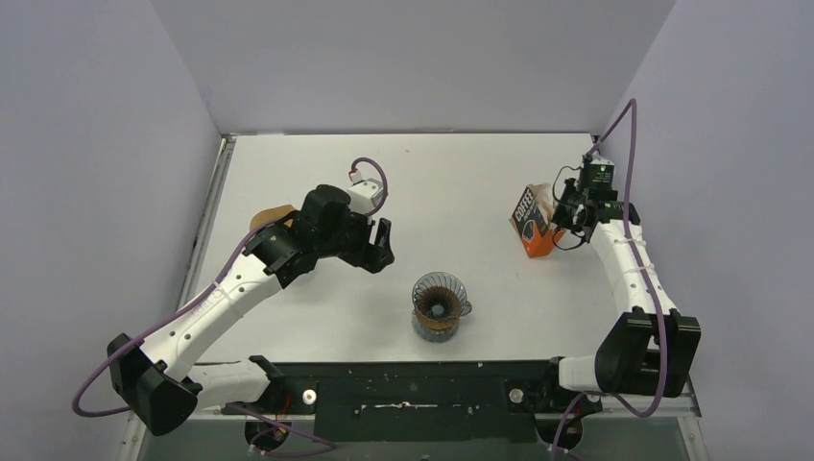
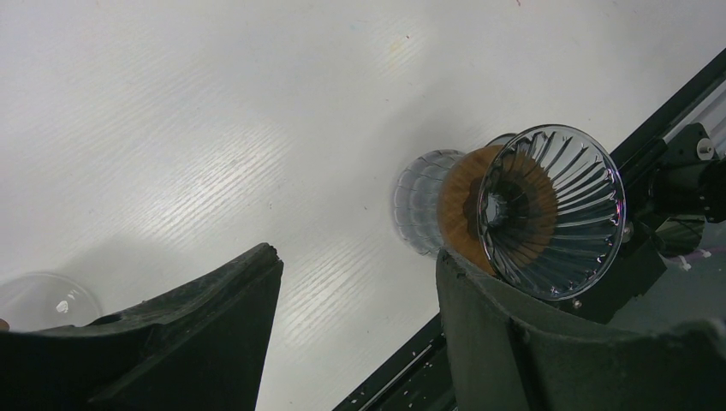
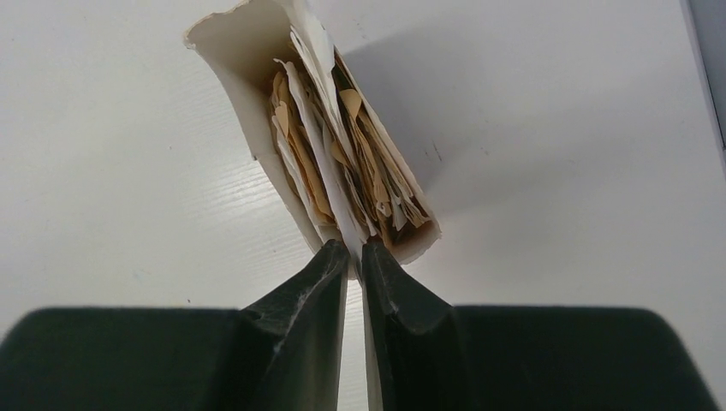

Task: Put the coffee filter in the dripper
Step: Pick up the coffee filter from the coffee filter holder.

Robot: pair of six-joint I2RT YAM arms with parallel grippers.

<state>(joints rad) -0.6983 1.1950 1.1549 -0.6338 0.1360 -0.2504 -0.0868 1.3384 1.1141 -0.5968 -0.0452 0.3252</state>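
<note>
The dripper [image 1: 442, 305] is stood upright at the near centre of the table [image 1: 307, 163], with a brown collar fitted round it. Just beyond, to its left, the left gripper [image 1: 379, 245] is held open – nothing gripped. Far right, the right gripper [image 3: 354, 253] is pinched closed on a white coffee filter [image 3: 330, 184] – lodged in the orange box [image 1: 531, 226]

White arm links [image 1: 206, 312], black joints [image 1: 322, 216], purple cables [image 1: 629, 134] (green patch [image 1: 601, 174] on right wrist)

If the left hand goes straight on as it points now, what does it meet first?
Probably the table; the dripper stands to one side of the left hand, off its line. Depth is unclear.
</note>
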